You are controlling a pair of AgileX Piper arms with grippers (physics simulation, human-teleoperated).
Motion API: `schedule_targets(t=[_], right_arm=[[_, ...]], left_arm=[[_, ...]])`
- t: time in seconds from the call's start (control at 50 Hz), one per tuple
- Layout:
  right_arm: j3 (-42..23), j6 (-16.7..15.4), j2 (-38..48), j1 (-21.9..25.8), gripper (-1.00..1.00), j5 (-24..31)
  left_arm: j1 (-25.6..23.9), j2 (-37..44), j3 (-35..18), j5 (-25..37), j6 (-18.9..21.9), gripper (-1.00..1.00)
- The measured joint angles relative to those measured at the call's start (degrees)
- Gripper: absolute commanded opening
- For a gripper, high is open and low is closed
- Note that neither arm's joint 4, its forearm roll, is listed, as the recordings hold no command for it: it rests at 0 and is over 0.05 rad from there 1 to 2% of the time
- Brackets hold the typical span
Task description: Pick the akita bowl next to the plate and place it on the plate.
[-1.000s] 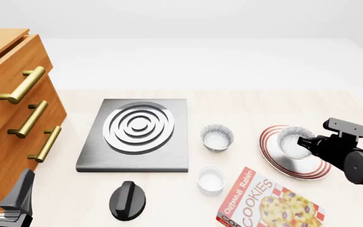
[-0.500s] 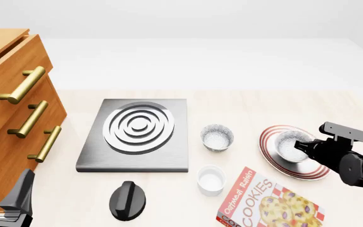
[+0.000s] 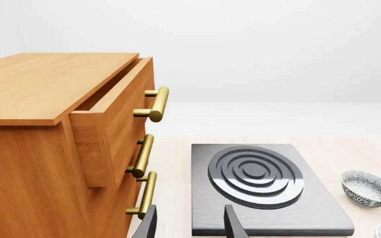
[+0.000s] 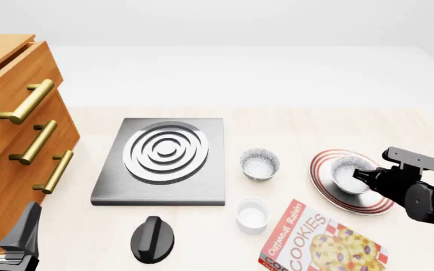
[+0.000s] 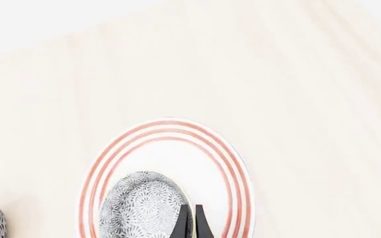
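The akita bowl [image 4: 347, 172], grey-speckled outside and white inside, is down inside the red-ringed white plate [image 4: 320, 176] at the right of the table. My right gripper [image 4: 365, 176] is shut on its near rim. In the right wrist view the two dark fingers [image 5: 185, 224] pinch the rim of the bowl [image 5: 141, 206] over the plate [image 5: 207, 161]. Whether the bowl's base touches the plate I cannot tell. My left gripper [image 4: 3, 227] stands open and empty at the front left, beside the cabinet; its fingers [image 3: 231, 224] show spread apart.
A look-alike speckled bowl [image 4: 260, 164] stands between the stove slab [image 4: 164, 155] and the plate. A white cup [image 4: 252, 214], a cookies box [image 4: 319, 243] and a black knob [image 4: 154, 239] lie along the front. A wooden drawer cabinet [image 4: 17, 141] fills the left.
My right gripper has come down and slightly left with the bowl, lowering it into the plate. In the last half second it has hardly moved. The left arm stayed still.
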Motion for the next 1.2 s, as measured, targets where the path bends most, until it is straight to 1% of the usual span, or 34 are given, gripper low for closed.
schedule_targets(t=[0.1,0.12,0.44,0.68,0.92,1.2], right_arm=[[-0.11,-0.03,0.06,-0.01,-1.00,0.13],[-0.14,-0.02,0.05,0.00,1.00,0.18],[-0.56,1.33,-0.32,0.64,1.00,1.54],[-1.14,2.22,-2.67,0.76,1.00,3.83],[-1.86,3.71,-9.23,0.60,1.00,8.49],[-1.50,5.67,-18.64,1.68,1.00,12.98]], left_arm=[[0.00,0.00,0.00,0.00,0.00,1.00],[0.00,0.00,0.00,0.00,0.00,1.00],[0.00,0.00,0.00,0.00,0.00,1.00],[0.00,0.00,0.00,0.00,0.00,1.00],[0.00,0.00,0.00,0.00,0.00,1.00],[0.00,0.00,0.00,0.00,0.00,1.00]])
